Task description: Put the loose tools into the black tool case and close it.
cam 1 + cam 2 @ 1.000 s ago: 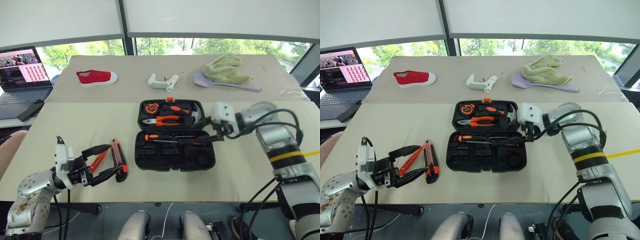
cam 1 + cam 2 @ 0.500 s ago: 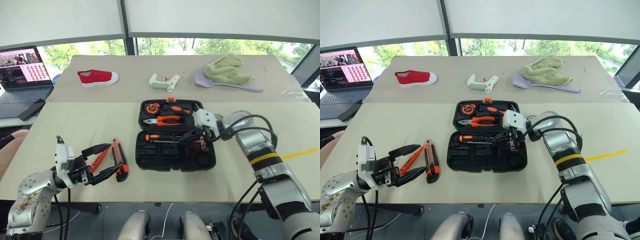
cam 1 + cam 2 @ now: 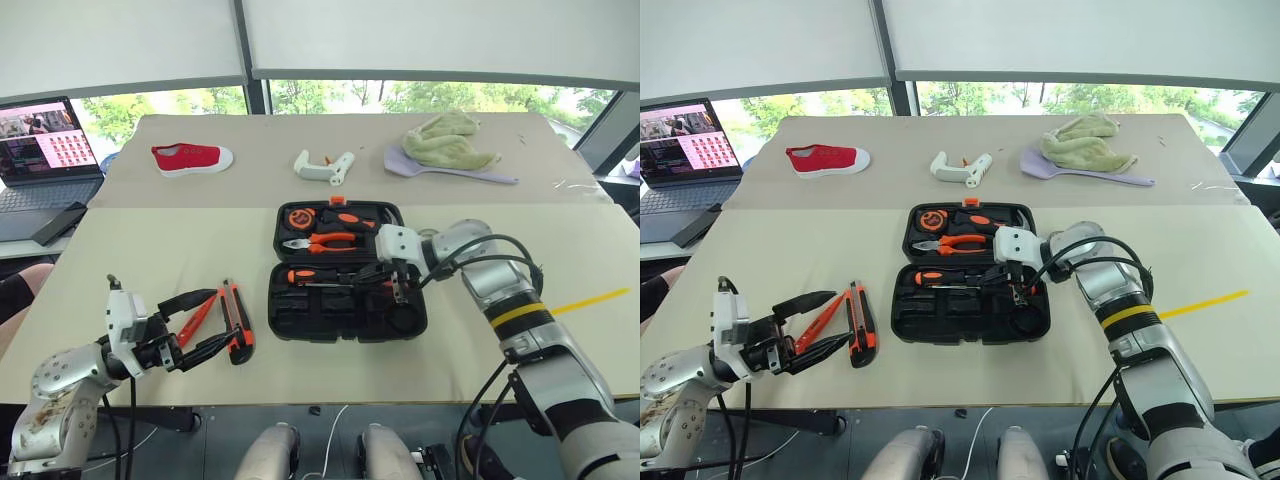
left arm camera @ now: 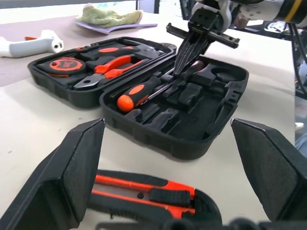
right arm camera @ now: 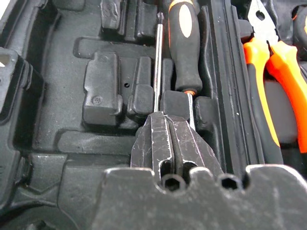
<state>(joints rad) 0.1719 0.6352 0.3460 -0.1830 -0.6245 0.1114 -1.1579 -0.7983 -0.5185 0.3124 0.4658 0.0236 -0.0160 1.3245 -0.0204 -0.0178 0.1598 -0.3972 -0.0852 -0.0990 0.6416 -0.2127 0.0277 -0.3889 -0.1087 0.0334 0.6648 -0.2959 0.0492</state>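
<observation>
Right claw [image 5: 165, 139] clenched, tips down in open black moulded plastic tool case [image 3: 345, 310] beside seated orange-and-black screwdriver [image 4: 144, 91]. Left claw [image 3: 195, 325] released near orange-black utility knife [image 3: 237, 320] on desk [image 3: 150, 250]. Knife judged light, rigid, slick; grip mid-body.

The two eye views look forward and down from above the near edge of the table [image 3: 120, 250], side by side, and share nearly the whole scene, from the open case [image 3: 345, 270] to the windows beyond. The left wrist view sits low, just above the tabletop, looking level across the knife [image 4: 153, 194] toward the case [image 4: 144, 91]. The right wrist view looks steeply down into the case [image 5: 86, 86] from very close, sharing its slots with the others.
</observation>
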